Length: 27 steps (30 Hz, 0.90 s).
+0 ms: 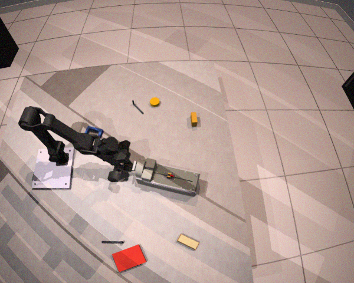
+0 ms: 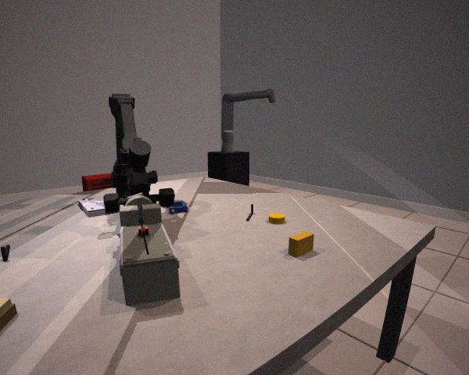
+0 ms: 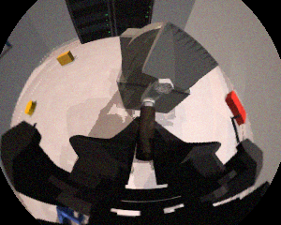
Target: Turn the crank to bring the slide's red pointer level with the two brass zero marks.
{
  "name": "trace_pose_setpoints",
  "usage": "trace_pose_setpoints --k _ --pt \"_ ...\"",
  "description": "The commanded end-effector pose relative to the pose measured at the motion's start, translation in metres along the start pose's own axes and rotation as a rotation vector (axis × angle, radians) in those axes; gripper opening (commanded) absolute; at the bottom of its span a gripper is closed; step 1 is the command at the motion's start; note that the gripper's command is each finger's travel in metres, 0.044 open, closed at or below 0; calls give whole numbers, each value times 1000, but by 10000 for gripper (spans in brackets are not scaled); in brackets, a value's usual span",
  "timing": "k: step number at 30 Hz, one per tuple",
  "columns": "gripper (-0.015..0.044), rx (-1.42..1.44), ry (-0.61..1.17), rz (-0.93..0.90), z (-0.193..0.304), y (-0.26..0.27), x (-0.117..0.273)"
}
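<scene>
The step in hand was the turning of the crank (image 1: 134, 165) (image 3: 155, 93): the gripper (image 1: 128, 167) (image 2: 139, 200) (image 3: 143, 120) had its fingers clenched on the dark handle (image 3: 146, 131). The red pointer (image 1: 171, 175) (image 2: 143, 230) was on top of the machine (image 1: 183, 183) (image 2: 152, 280) (image 3: 175, 53), very near to the brass marks (image 1: 169, 174) (image 2: 146, 228), but in the top view it seemed a little to their far side, away from the arm. So, in my judgement, the work was almost finished, and the next move called for a small, slow turn, then a check of the level, and only after this the release. A too large turn could carry the pointer past the marks

The wrist view showed the handle between the fingers, which the exterior view hid behind the machine; however, it did not show the pointer. The top and exterior views showed pointer and marks together, although too small to prove an exact level
</scene>
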<state>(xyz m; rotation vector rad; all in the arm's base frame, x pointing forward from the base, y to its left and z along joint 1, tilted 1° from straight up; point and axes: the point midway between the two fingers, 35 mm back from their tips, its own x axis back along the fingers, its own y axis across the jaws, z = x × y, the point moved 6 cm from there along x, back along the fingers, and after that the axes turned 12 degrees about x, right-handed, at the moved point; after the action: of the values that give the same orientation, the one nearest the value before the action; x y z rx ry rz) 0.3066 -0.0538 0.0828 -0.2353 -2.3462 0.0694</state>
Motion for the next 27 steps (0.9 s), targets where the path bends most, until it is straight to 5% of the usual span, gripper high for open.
trace_pose_setpoints --k 1,27 --pt "0 -6 11 25 3 -7 -1" --pt "0 -6 11 25 3 -13 0"
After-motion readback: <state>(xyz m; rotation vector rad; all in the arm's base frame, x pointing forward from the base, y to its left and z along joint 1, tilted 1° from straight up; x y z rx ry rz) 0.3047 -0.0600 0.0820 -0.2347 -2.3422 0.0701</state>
